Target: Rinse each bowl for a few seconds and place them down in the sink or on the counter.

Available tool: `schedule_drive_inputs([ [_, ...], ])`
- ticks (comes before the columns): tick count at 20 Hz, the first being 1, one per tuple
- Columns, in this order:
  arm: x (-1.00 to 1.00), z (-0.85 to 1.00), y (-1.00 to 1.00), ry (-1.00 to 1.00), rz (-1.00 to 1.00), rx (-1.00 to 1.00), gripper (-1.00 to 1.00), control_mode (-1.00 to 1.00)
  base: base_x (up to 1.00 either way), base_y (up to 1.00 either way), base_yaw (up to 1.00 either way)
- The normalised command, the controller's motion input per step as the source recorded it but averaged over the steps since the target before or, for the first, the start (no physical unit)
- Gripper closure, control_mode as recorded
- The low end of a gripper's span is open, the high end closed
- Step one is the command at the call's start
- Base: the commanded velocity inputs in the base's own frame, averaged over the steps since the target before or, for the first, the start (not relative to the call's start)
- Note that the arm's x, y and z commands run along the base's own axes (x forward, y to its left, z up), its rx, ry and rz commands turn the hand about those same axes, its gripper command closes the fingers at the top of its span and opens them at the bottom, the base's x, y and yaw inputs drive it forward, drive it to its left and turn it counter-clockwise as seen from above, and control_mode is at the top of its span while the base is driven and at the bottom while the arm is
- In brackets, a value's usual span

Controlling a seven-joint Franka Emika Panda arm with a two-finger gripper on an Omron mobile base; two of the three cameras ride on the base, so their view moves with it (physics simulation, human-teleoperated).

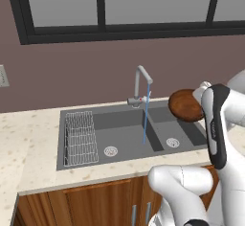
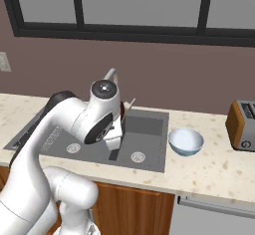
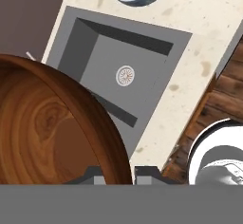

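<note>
A brown wooden bowl [image 3: 42,133] fills the left of the hand view, its rim caught between the two fingertips of my gripper [image 3: 118,173], which is shut on it. In the left base view this bowl [image 1: 184,104] hangs tilted over the right basin of the dark grey sink [image 1: 119,134], just right of the tap [image 1: 142,84]. A thin blue water stream [image 1: 145,117] falls from the spout, to the left of the bowl. A pale blue-grey bowl [image 2: 186,141] stands upright on the beige counter [image 2: 214,169] right of the sink.
A wire rack [image 1: 79,136] sits in the left basin. A toaster [image 2: 243,125] stands at the far right of the counter. Brown cabinet fronts [image 1: 95,203] run below, and a window and a dark wall are behind the sink.
</note>
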Motion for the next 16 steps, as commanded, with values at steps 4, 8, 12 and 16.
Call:
schedule_drive_inputs([
  [4, 0.16, -0.05, 0.37, 0.0, 0.06, 0.05, 1.0, -1.0, 0.0, 0.0, 0.0],
  [8, 0.31, -0.12, 0.3, 0.0, 0.04, 0.05, 1.0, -1.0, 0.0, 0.0, 0.0],
  [12, 0.38, -0.26, -0.05, 0.0, 0.03, 0.04, 1.0, -1.0, 0.0, 0.0, 0.0],
  [16, 0.34, -0.31, -0.16, 0.0, 0.04, 0.05, 1.0, -1.0, 0.0, 0.0, 0.0],
])
